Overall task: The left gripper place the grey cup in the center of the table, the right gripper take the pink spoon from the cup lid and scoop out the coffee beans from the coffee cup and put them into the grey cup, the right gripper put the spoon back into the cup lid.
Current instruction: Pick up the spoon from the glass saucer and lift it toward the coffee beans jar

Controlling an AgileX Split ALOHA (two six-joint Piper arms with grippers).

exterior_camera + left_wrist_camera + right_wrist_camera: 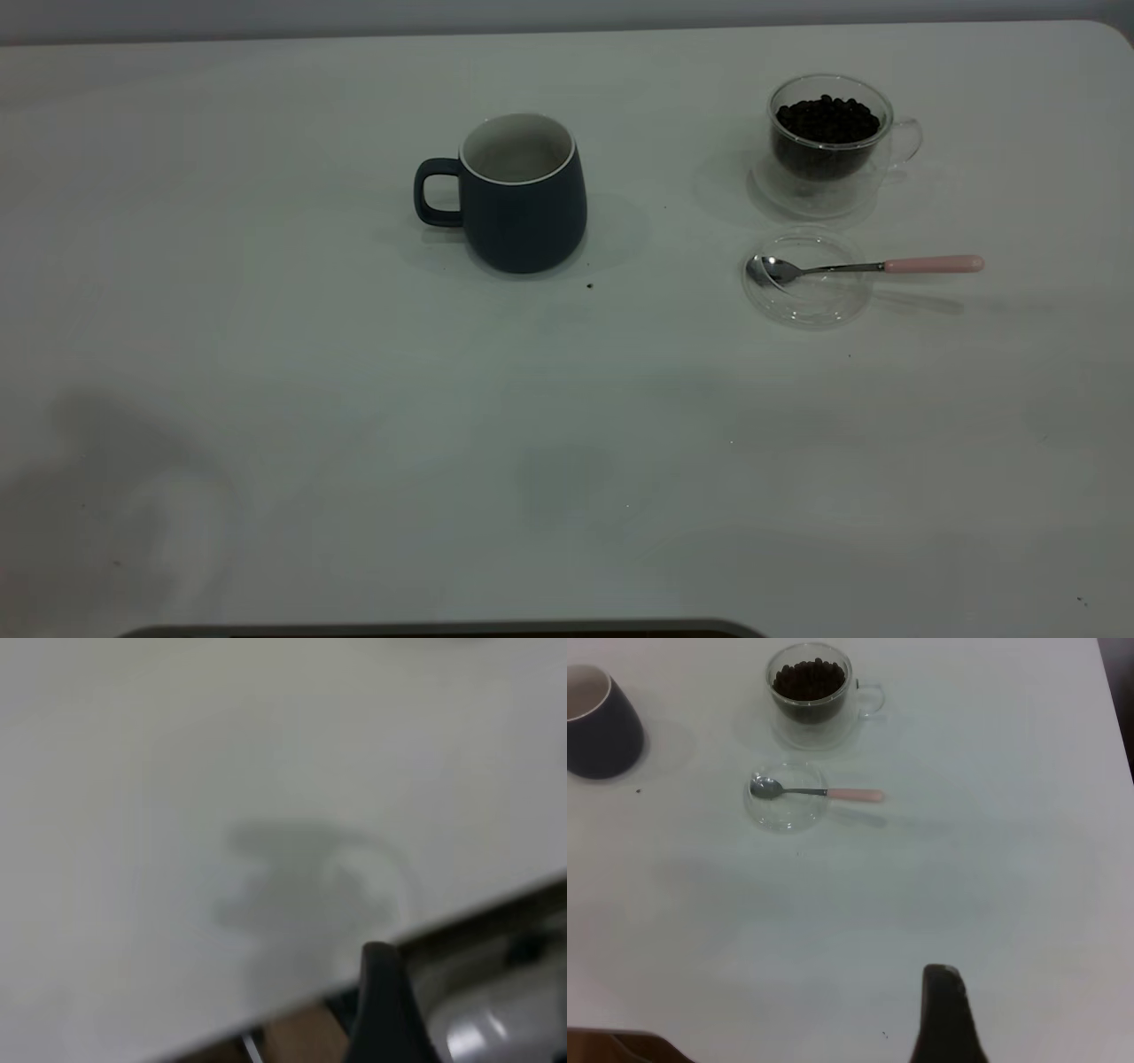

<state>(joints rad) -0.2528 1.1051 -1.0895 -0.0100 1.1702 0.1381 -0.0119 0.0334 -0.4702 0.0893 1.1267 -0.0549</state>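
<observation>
While the grey cup (523,195) stands upright near the middle of the table (266,354), the coffee cup (831,142) full of coffee beans (828,118) sits well to its right. Just in front, the pink spoon (864,266) rests with its bowl in the cup lid (806,279). I hold nothing, and I cannot tell if my jaws are spread, since perhaps one dark finger (948,1014) shows per wrist.
</observation>
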